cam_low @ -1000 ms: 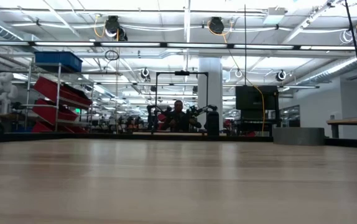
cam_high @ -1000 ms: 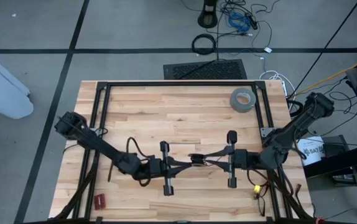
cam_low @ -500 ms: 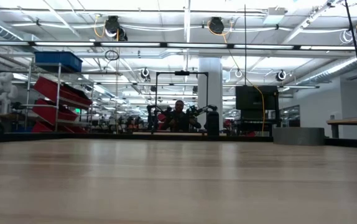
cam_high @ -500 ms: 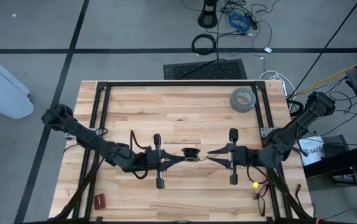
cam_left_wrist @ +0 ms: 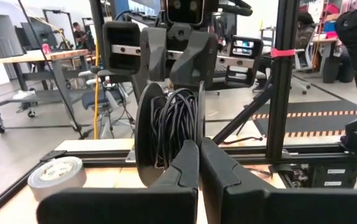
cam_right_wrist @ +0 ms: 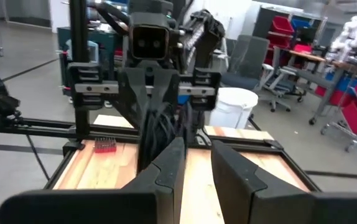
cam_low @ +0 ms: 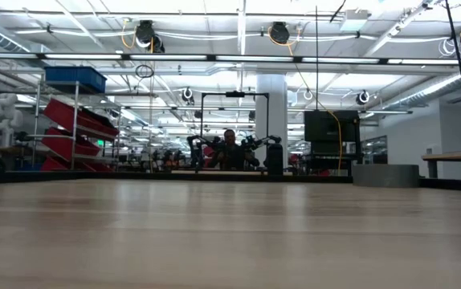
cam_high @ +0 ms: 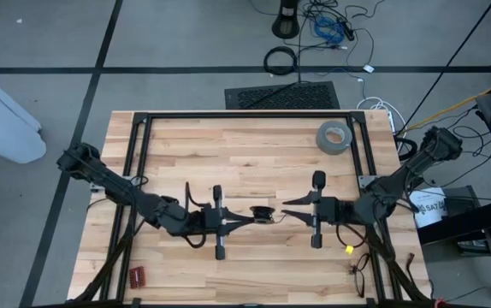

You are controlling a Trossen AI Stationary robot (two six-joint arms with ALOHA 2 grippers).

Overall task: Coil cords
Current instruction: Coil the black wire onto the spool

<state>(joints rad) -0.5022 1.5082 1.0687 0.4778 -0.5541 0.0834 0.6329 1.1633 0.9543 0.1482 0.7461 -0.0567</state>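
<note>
Nearest the front edge of the wooden table [cam_high: 254, 150], a small red object [cam_high: 137, 275] is seen lying at the left corner. Mid-table, the left gripper [cam_high: 250, 215] is held with its fingers [cam_left_wrist: 188, 163] pressed together on the edge of a coiled bundle of thin black cord [cam_high: 263, 210], which stands upright like a ring just ahead of the fingertips. The right gripper [cam_high: 284, 204] is seen just beside the coil on its far side, its fingers [cam_right_wrist: 169, 163] slightly apart and holding nothing. Farther back, near the right rear corner, a grey tape roll [cam_high: 334, 136] lies flat. Beyond the table, a thicker black cable ring [cam_high: 280, 60] rests on the floor.
</note>
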